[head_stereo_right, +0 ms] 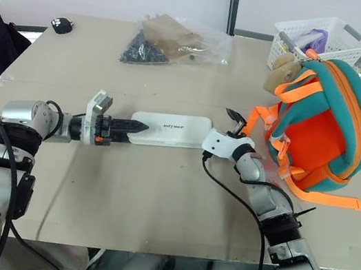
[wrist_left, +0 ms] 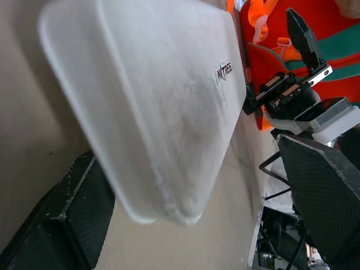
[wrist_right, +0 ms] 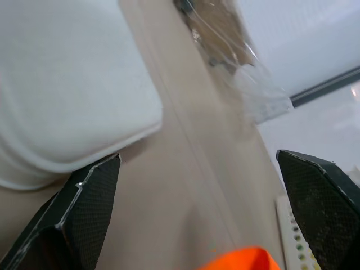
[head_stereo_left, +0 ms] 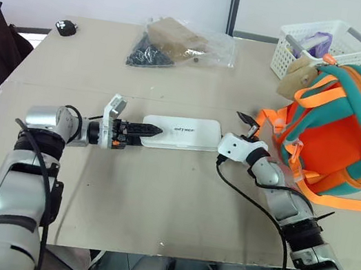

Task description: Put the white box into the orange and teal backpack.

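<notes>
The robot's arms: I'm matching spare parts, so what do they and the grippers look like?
Both arms have silver-grey shells with black joints and loose black cables. The left gripper has black textured fingers, orange accents and a white wrist block; the right gripper has black pointed fingers on a white housing.

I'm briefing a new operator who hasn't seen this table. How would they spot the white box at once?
Start from the beige table and look to its middle, just left of the orange and teal backpack. The white box lies flat there between the left gripper and the right gripper. Unlike the white basket at the far edge, it is solid, low and lettered on top.
</notes>
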`<action>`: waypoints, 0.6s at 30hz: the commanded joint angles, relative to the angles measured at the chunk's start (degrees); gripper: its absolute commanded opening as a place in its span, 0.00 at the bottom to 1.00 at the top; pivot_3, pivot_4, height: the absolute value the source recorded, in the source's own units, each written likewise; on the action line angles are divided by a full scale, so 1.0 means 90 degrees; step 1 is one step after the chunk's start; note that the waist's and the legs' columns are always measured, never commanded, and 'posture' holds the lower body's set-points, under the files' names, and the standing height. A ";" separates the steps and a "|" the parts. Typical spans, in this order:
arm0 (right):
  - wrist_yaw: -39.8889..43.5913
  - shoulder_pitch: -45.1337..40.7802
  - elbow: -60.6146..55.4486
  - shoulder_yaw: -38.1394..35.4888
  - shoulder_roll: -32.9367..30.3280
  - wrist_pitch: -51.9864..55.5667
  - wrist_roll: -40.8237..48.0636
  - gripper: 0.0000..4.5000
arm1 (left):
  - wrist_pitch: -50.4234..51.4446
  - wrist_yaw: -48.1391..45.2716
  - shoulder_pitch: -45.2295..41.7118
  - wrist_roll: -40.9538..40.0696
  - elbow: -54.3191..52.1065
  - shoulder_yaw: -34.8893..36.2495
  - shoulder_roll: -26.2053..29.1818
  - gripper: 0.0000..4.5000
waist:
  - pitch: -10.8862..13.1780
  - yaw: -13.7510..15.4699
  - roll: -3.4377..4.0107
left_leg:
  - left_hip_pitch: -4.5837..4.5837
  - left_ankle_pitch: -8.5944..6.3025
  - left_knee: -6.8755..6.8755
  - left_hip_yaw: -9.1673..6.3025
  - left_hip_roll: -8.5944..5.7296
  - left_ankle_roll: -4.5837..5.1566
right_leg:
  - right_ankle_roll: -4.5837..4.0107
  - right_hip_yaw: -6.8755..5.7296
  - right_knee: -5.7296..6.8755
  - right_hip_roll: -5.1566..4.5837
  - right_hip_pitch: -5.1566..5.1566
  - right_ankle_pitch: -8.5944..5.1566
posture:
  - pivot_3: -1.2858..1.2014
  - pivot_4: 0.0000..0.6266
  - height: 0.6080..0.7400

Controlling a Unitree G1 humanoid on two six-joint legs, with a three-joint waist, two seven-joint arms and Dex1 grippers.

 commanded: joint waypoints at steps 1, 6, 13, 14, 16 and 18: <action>0.0002 -0.0086 -0.0103 0.0081 0.0268 -0.0132 0.0313 0.98 | 0.0055 0.0186 0.0175 0.0225 0.0025 -0.0186 -0.0319 1.00 | -0.0001 -0.0002 0.0001 | 0.0000 0.0000 0.0000 -0.0001 0.0000 0.0000 | 0.0000 -0.0001 0.0001 0.0000 0.0000 0.0000 | 0.52 0.24 1.00; 0.0077 0.0075 -0.0158 0.0031 0.0342 -0.0064 0.0545 0.98 | -0.0094 0.0371 0.0196 0.0259 -0.0009 0.0059 -0.0520 1.00 | -0.0007 0.0011 0.0004 | 0.0000 0.0000 0.0005 -0.0001 0.0000 0.0000 | 0.0000 -0.0001 0.0007 -0.0002 0.0001 0.0000 | 0.52 0.24 1.00; 0.0099 0.0306 -0.0307 -0.0151 0.0098 -0.0064 0.0779 1.00 | 0.0322 0.0414 0.0258 -0.0041 -0.0154 0.0577 -0.0646 0.63 | -0.0007 0.0002 0.0004 | 0.0000 0.0000 0.0008 -0.0002 -0.0001 0.0000 | 0.0000 0.0002 0.0016 -0.0002 -0.0001 0.0000 | 0.52 0.24 1.00; 0.0098 0.0326 -0.0330 -0.0159 0.0089 -0.0052 0.0801 1.00 | 0.0365 0.0415 0.0285 -0.0057 -0.0211 0.0598 -0.0642 0.58 | -0.0006 -0.0025 0.0001 | 0.0000 0.0000 0.0008 -0.0003 -0.0001 0.0000 | 0.0000 0.0000 0.0016 -0.0002 -0.0001 0.0000 | 0.52 0.24 1.00; 0.0091 0.0405 -0.0386 -0.0197 0.0077 -0.0093 0.0915 1.00 | 0.0458 0.0417 0.0367 -0.0128 -0.0349 0.0657 -0.0651 0.58 | -0.0008 -0.0051 -0.0001 | -0.0002 0.0000 0.0007 0.0000 0.0001 0.0000 | 0.0000 0.0003 0.0018 -0.0001 -0.0002 0.0000 | 0.52 0.24 1.00; 0.0128 0.0509 -0.0493 -0.0249 0.0095 -0.0322 0.1189 1.00 | 0.0511 0.0440 0.0445 -0.0180 -0.0441 0.0728 -0.0670 0.58 | -0.0008 -0.0064 -0.0001 | -0.0001 0.0000 0.0005 0.0003 0.0004 -0.0001 | 0.0000 0.0009 0.0022 -0.0003 -0.0004 0.0000 | 0.52 0.24 1.00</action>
